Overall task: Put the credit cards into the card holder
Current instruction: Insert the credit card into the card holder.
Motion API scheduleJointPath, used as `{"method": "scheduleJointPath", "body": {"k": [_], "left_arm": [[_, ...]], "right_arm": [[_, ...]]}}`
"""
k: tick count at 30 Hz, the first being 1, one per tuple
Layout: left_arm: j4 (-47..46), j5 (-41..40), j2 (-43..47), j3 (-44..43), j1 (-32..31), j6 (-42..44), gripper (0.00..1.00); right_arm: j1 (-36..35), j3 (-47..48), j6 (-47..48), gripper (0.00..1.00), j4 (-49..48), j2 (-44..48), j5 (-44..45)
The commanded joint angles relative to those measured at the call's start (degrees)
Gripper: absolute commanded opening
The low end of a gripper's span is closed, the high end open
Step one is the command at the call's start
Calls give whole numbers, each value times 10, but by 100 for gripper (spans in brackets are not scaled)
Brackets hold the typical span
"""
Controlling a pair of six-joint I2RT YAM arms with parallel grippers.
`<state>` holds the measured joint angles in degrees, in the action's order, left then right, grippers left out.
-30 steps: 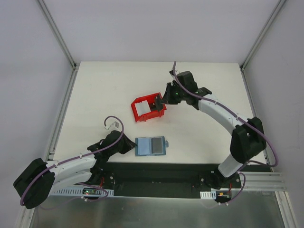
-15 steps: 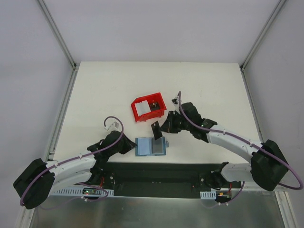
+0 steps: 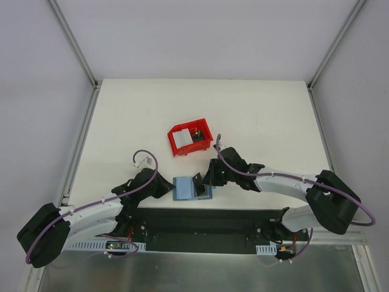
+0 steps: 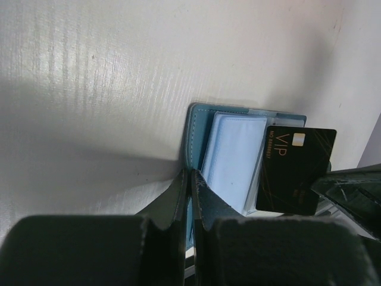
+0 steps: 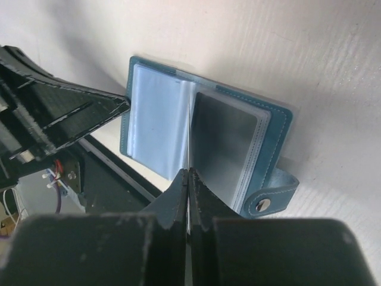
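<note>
The teal card holder (image 3: 189, 188) lies open near the table's front edge. In the right wrist view (image 5: 280, 128) its left pocket is pale blue and a dark grey card (image 5: 226, 140) sits in its right pocket. My left gripper (image 3: 168, 187) is shut on the holder's left edge (image 4: 194, 128), with its tips (image 4: 190, 179) pinching the cover. My right gripper (image 3: 204, 180) is shut on a black VIP credit card (image 4: 296, 170) and holds it on edge over the holder's middle fold; in its own view (image 5: 189, 176) the card shows as a thin line.
A red plastic bin (image 3: 205, 130) stands behind the holder and holds a white card (image 3: 180, 140). The black base plate (image 3: 200, 222) runs just in front of the holder. A snap tab (image 5: 271, 199) sticks out at the holder's right side.
My right arm has come back from the red bin with the black card and lowered it onto the open holder. The left arm and the holder have not moved.
</note>
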<state>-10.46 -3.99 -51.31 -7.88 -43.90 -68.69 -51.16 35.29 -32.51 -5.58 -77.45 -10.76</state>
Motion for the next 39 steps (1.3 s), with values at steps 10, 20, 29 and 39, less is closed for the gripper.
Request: {"method": "scheduleJointPath", "body": {"k": [10,20,29,39], "left_arm": [[-11,6,7,8,-2,-12,0],[-19,10,2,9,-1,-14,0],[-21,8,6,12,-1,-15,0],[-21,7,9,14,-1,-16,0]], "right_arm": [[-39,6,-33,2,-48,-47,54],[-47,14,-28,9,-54,-59,51],[-47,31,-17,4,-55,-64,39],[-47,10,-26,0,-43,-20,66]]}}
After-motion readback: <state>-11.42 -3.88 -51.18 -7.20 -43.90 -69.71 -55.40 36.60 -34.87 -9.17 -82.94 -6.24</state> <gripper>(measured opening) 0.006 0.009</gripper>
